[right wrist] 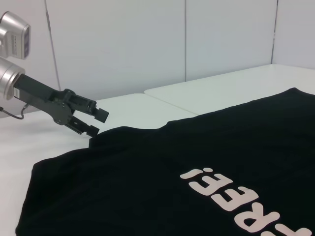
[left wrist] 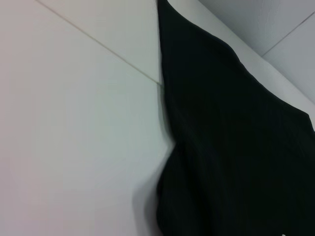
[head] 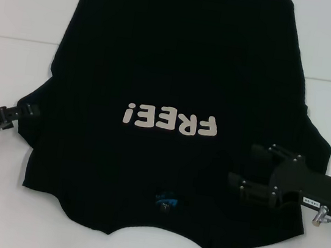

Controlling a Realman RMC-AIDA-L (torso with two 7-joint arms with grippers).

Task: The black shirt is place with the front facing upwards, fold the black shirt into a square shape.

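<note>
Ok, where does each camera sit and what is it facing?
Head: above, looking down at the large black cloth T-shirt; left gripper and right gripper both show.
Left wrist: low, facing the shirt's edge; no own fingers.
Right wrist: low, looking across the shirt at the left gripper.
Shared: white "FREE!" lettering, head and right wrist.

Lab: bare white tables (right wrist: pixel 221 88), panel walls (right wrist: pixel 123 44)

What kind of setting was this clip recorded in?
Probably a lab or test workspace: white tables pushed together, bare pale wall panels behind, and only the black shirt laid out between the left gripper and right gripper.
</note>
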